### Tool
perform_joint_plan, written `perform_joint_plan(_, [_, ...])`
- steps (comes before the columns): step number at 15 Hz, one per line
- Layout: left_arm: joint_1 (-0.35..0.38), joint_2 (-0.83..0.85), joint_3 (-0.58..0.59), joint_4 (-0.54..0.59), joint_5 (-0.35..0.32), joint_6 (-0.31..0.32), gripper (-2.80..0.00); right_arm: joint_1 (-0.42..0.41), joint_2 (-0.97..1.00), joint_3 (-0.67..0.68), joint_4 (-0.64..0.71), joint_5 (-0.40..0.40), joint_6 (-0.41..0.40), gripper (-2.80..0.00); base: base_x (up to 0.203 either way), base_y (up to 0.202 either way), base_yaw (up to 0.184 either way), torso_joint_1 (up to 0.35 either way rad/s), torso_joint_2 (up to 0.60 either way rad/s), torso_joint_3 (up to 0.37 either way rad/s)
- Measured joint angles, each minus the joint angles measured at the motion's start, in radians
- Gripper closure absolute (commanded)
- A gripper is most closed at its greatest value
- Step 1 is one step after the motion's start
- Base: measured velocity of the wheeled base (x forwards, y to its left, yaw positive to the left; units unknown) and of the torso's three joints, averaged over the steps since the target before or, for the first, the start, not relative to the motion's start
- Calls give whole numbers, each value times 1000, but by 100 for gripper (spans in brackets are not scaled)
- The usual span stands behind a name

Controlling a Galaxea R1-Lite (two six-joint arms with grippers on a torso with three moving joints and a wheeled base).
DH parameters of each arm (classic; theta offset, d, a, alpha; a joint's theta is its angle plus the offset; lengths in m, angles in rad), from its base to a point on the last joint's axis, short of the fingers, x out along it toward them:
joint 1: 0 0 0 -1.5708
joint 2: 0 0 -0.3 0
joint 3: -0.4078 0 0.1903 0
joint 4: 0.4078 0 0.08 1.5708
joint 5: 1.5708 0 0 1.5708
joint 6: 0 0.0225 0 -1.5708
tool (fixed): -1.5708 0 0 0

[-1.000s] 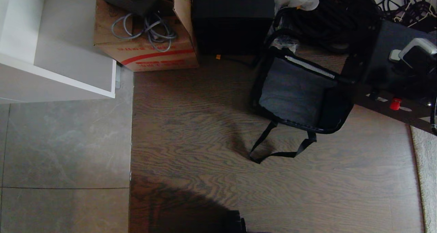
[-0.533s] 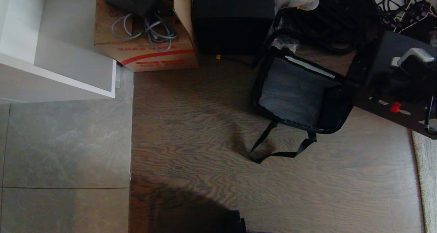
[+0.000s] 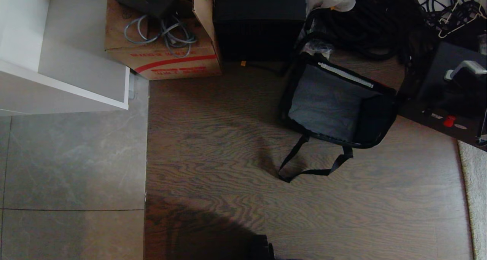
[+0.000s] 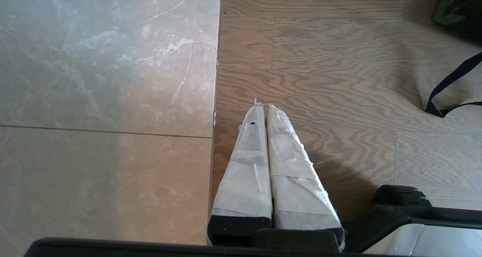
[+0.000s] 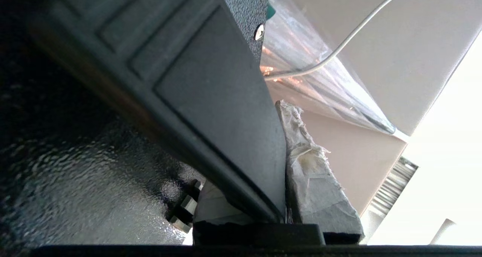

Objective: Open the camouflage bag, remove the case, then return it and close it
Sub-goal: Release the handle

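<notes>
Here, line by line:

Right tool: the right tool is clamped on the case's black handle; in the right wrist view the taped fingers are on either side of the handle, one partly hidden behind it.

Case: black and flat, held off the floor at the far right of the head view, tilted, with a small red spot on the side facing the camera. It sits in the right tool's grip, just beside the bag and outside it.

Bag: the camouflage bag lies open on the wooden floor, its grey lining showing and a pale zipper strip along the far rim. It is beside and below the right tool, on the side toward the robot's left. Its black strap trails on the floor toward the robot.

Left tool: the left tool is clenched on nothing, its two taped fingers pressed together, hanging above the seam between the wood and the grey floor tiles, well apart from the bag; only the strap's loop and a corner of the bag show at the edge of its view.

Behind the bag: a tall black box, a brown cardboard box with grey cables in it, and a tangle of black cables.
</notes>
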Motion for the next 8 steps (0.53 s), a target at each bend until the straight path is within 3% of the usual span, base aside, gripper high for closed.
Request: perform_joint_plan(8, [0,0,0,0,-1,0,0,-49,119,-40,0,-2,70,0,0,0,0,0,0,0])
